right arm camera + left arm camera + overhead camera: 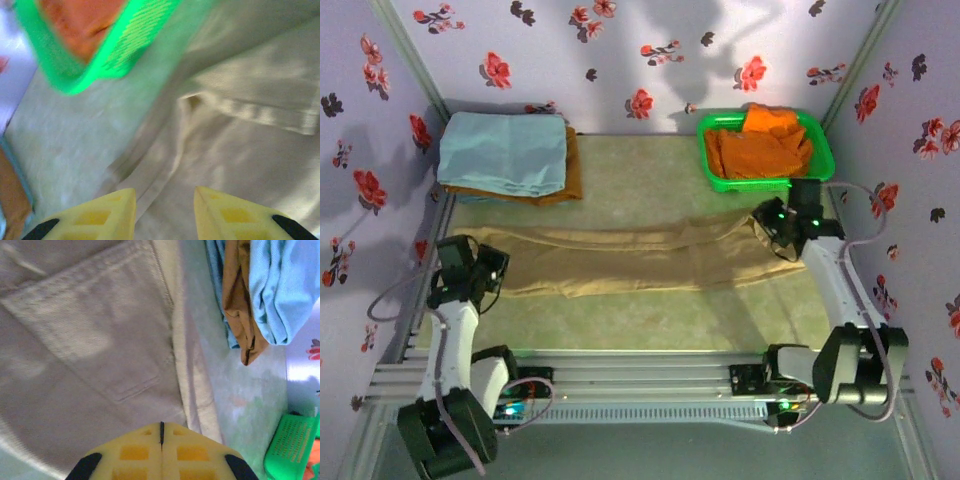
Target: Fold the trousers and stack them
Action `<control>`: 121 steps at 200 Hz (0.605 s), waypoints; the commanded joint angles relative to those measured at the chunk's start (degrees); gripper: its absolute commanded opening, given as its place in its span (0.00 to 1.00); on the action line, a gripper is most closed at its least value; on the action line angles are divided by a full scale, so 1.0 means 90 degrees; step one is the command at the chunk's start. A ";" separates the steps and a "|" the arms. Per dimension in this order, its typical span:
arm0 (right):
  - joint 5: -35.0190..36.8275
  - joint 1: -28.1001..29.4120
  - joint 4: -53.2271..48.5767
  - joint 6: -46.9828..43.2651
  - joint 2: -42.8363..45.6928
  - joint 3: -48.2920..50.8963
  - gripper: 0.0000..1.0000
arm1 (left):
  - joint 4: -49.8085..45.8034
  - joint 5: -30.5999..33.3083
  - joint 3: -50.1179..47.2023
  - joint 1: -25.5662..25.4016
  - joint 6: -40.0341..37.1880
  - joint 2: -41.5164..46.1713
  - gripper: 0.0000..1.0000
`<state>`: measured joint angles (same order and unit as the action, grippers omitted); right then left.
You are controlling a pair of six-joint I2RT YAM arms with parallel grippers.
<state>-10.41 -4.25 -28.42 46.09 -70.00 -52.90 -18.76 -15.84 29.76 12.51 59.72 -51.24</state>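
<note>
At the far right corner of the table [650, 320], top view: one green basket [760, 184] holding a heap of orange garments [765, 140]. Far left corner: a folded light blue cloth [503, 150] lying on a brown cloth [572, 172]. Across the middle: the trousers [630, 258], laid out flat and long from left to right. The left gripper [490, 270] is at their left end and the right gripper [770, 225] at their right end, just in front of the basket. Left wrist view: the left gripper [161, 432] has its jaws pressed together over the trousers [90, 340], close to a stitched back pocket [95, 325]; the blue-and-brown stack is at upper right and a corner of the basket at lower right. Right wrist view: the right gripper [164, 192] has its jaws spread above the trousers' hemmed end [250, 140], with the basket and its orange contents at upper left.
</note>
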 commanded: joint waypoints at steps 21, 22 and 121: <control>-0.1217 -0.1247 0.0424 0.0670 -0.0905 0.0648 0.41 | 0.1769 -0.0173 -0.0091 -0.0070 0.0291 -0.1663 0.00; -0.1231 -0.1262 0.0434 0.0680 -0.0944 0.0651 0.41 | 0.1795 -0.0173 -0.0097 -0.0071 0.0304 -0.1700 0.00; -0.0896 -0.1482 0.0745 0.0377 -0.2435 0.0234 0.32 | 0.3082 -0.0579 -0.0679 0.0038 0.0318 -0.2726 0.00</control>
<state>-19.38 -17.02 -23.20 50.59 -90.70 -48.16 5.89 -19.22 24.80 12.38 62.72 -75.90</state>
